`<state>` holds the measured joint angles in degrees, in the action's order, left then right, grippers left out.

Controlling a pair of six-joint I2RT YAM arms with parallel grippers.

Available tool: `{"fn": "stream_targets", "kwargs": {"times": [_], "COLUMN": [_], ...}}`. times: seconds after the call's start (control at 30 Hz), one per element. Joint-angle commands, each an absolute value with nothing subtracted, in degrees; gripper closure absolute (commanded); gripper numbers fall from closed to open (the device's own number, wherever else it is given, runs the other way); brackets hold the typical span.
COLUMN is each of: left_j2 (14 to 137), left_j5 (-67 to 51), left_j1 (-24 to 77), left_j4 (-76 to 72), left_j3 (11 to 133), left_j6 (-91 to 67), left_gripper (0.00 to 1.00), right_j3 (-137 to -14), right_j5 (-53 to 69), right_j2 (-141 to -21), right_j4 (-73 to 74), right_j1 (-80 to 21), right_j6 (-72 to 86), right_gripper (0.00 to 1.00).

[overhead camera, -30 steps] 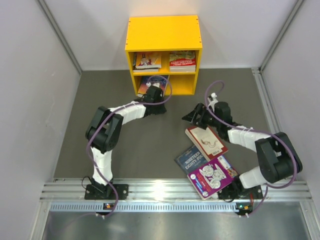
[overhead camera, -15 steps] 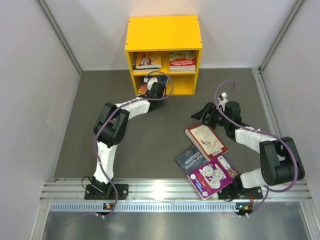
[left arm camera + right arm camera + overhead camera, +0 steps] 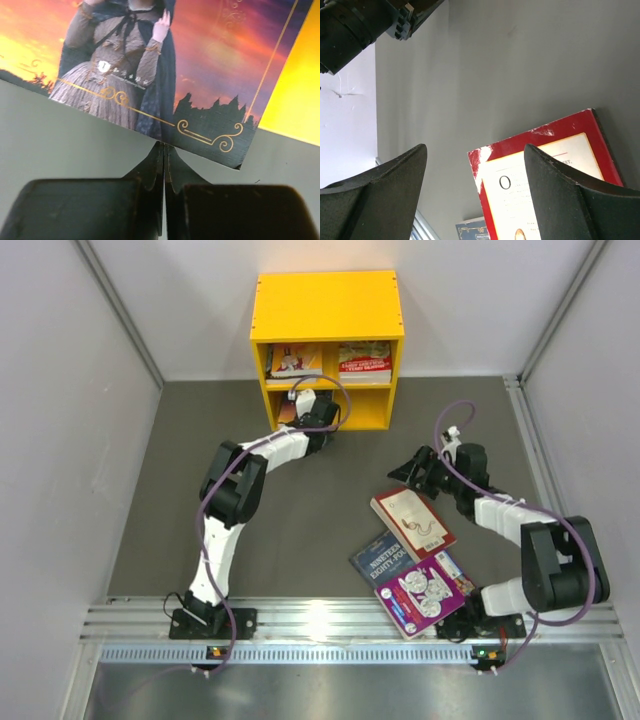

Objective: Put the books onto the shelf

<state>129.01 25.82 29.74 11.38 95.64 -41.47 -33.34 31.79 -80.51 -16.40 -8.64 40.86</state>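
The yellow shelf stands at the back, with two books lying on its upper board. A book with a sunset cover lies partly inside the lower left compartment. My left gripper is shut, its tips pressed against that book's near edge, holding nothing. My right gripper hangs open over the far corner of the red-cream book, with its fingers spread wide. The dark blue book and the purple book lie nearer the bases.
The shelf's yellow bottom board is just right of the sunset book. A teal-edged book peeks from under the purple one. The left arm shows at the top left of the right wrist view. Grey walls close both sides.
The left arm has stretched toward the shelf, sliding the sunset book deeper into the lower left compartment. The right gripper has drifted right, staying open over the red-cream book.
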Motion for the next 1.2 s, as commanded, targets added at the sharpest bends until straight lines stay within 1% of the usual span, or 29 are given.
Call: {"fn": "stream_targets", "kwargs": {"times": [0.0,0.17,0.27,0.3,0.33,0.4,0.43,0.47,0.5,0.57,0.63,0.7,0.73,0.83,0.97,1.07,1.17], "left_j2": [128.3,126.3,121.0,119.2,115.5,109.9,108.3,106.5,103.2,99.9,95.5,93.1,92.7,94.1,98.4,100.5,102.7], "left_j5": [30.9,28.8,26.1,25.8,25.2,24.5,23.5,20.9,20.0,16.6,13.9,10.6,9.3,4.8,4.2,3.7,4.6], "left_j1": [26.5,26.0,26.6,26.9,27.2,28.4,28.6,28.9,29.2,30.6,33.6,36.5,39.6,45.4,50.8,52.7,54.0], "left_j4": [9.8,9.8,7.8,5.5,4.8,3.4,3.4,3.4,3.4,3.6,2.8,0.5,-2.9,-6.9,-10.9,-14.1,-14.2], "left_j3": [102.1,101.1,94.6,90.1,87.9,81.8,79.9,76.3,74.5,68.7,62.7,59.1,56.4,53.6,53.5,53.8,55.7], "left_j6": [-44.9,-44.3,-45.0,-44.7,-44.5,-43.9,-43.8,-43.9,-44.0,-45.9,-47.7,-50.6,-51.8,-56.5,-60.9,-62.5,-62.8], "left_gripper": [1.0,1.0,1.0,1.0,1.0,0.95,0.88,0.81,0.7,0.51,0.35,0.24,0.02,0.02,0.01,0.01,0.01], "right_j3": [-32.7,-32.4,-32.3,-32.4,-33.0,-33.7,-34.7,-35.2,-35.6,-36.4,-36.6,-37.0,-37.2,-38.2,-38.7,-38.0,-37.1], "right_j5": [33.0,33.0,32.4,32.1,31.6,28.8,27.4,24.1,22.2,17.6,14.2,12.8,12.6,13.1,14.0,14.8,14.9], "right_j2": [-76.9,-75.3,-73.5,-72.0,-71.1,-68.6,-67.9,-67.2,-66.4,-65.8,-66.2,-68.7,-69.9,-75.4,-80.8,-81.3,-80.9], "right_j4": [-16.5,-15.6,-14.6,-13.9,-11.5,-8.0,-3.7,-1.3,3.5,7.0,10.7,13.5,14.2,16.2,16.7,16.4,16.2], "right_j1": [-6.9,-6.5,-6.6,-6.6,-6.5,-6.6,-6.6,-6.5,-6.5,-5.8,-4.4,-3.2,-2.2,-1.4,-1.2,-1.2,-1.1], "right_j6": [38.8,38.3,38.1,37.1,36.4,33.6,32.8,31.6,31.3,31.1,32.2,33.5,34.0,34.9,35.3,35.5,35.1], "right_gripper": [0.22,0.22,0.22,0.21,0.21,0.19,0.18,0.11,0.09,0.04,0.0,0.0,0.0,0.0,0.0,0.0,0.0]}}
